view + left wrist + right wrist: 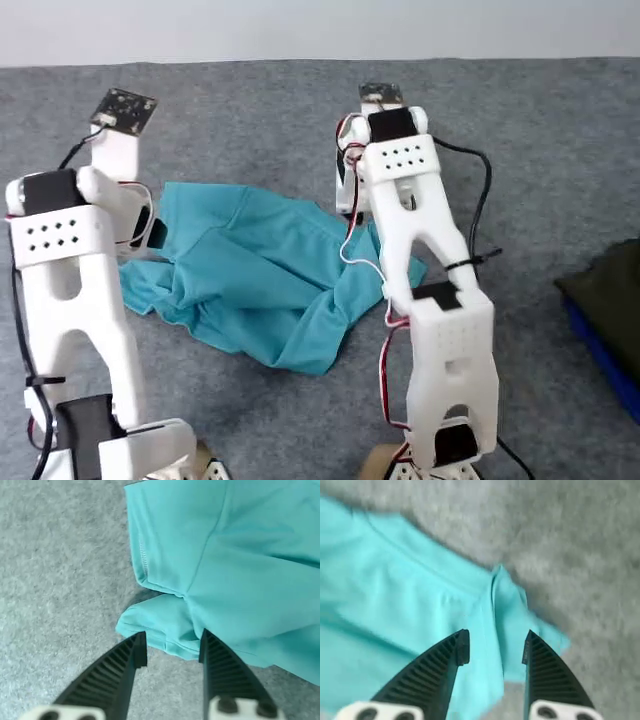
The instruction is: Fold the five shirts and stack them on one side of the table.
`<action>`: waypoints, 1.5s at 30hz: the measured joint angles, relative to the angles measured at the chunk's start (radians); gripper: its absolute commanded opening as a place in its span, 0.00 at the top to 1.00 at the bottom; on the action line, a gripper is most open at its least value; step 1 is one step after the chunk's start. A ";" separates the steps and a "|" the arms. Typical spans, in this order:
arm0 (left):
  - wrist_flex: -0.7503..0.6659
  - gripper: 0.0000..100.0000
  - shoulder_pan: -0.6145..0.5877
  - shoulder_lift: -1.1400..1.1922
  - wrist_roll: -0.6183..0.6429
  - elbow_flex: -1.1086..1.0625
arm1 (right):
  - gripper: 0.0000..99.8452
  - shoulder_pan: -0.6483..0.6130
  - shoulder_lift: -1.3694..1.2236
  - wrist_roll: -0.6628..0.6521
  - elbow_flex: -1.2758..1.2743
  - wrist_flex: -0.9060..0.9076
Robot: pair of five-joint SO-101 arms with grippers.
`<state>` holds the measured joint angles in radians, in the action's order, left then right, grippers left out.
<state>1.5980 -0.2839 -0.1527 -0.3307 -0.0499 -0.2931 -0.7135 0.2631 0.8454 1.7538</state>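
Lying crumpled, teal shirt (260,280), edges beneath parted left gripper (172,640), right gripper (496,640)

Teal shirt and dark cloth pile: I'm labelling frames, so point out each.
teal shirt (260,280), high view, its rumpled middle.
dark cloth pile (612,285), high view, its upper dark layer.

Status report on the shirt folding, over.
Left gripper open by teal shirt. Right gripper open over its edge. Shirt crumpled, unfolded. Dark cloth pile aside.
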 measured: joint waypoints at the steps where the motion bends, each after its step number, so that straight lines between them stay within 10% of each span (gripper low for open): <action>1: 0.000 0.82 -0.006 0.000 0.000 0.000 | 0.81 0.003 -0.034 0.002 0.043 0.000; 27: -0.058 0.82 -0.008 0.000 0.000 -0.101 | 0.82 -0.020 -0.338 0.005 0.226 0.000; 34: -0.063 0.82 -0.008 0.000 0.000 -0.112 | 0.99 -0.017 -0.350 -0.046 0.226 0.000; 45: -0.083 0.82 -0.008 0.000 0.000 -0.112 | 0.99 0.052 -0.347 -0.150 0.226 0.000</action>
<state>1.5152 -0.2915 -0.1527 -0.3307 -0.1619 -0.2409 -1.0602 0.1128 1.0710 1.7538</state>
